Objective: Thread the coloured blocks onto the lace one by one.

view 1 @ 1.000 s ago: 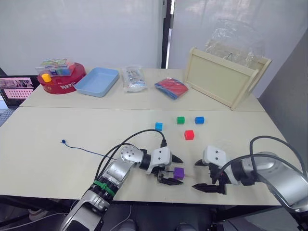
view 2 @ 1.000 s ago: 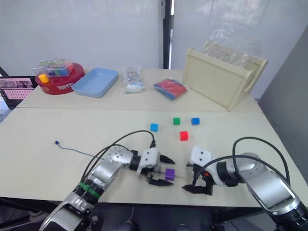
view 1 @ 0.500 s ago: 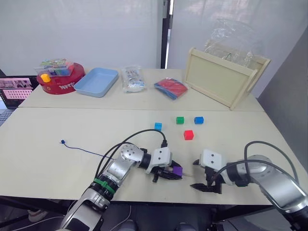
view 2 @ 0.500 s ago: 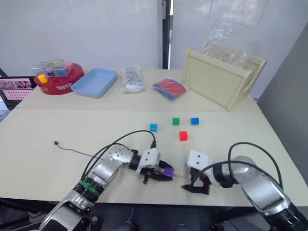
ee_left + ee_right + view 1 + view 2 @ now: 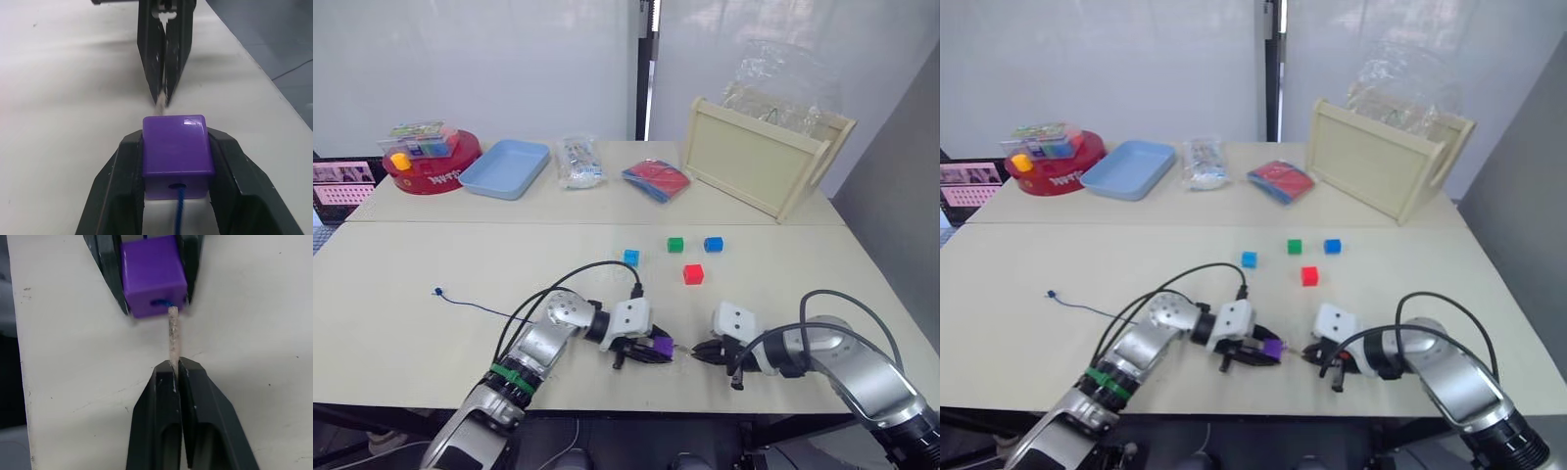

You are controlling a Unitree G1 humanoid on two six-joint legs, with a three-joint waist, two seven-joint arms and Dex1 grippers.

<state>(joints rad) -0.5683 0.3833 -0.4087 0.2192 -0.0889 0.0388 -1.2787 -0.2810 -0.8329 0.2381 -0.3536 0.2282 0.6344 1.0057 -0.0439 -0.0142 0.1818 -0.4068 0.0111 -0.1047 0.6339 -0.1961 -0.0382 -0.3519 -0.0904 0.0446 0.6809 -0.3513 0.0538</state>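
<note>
Near the table's front edge my left gripper (image 5: 653, 348) is shut on the purple block (image 5: 177, 147). The dark-blue lace (image 5: 484, 306) runs from its knotted end at the left into the block's hole (image 5: 177, 186). Its pale tip (image 5: 173, 335) sticks out of the block's far side. My right gripper (image 5: 173, 366) is shut on that tip, just right of the block. Farther back lie the light blue block (image 5: 631, 257), green block (image 5: 675, 245), blue block (image 5: 713, 244) and red block (image 5: 693, 275), all loose on the table.
Along the back of the table stand a red round tin (image 5: 421, 168), a blue tray (image 5: 506, 166), a clear plastic bag (image 5: 579, 162), a red-and-blue packet (image 5: 656, 179) and a tilted wooden tray (image 5: 754, 162). A laptop (image 5: 337, 181) sits at the far left.
My left gripper closed on the purple block. My right gripper moved left to the block and shut on the lace's tip.
</note>
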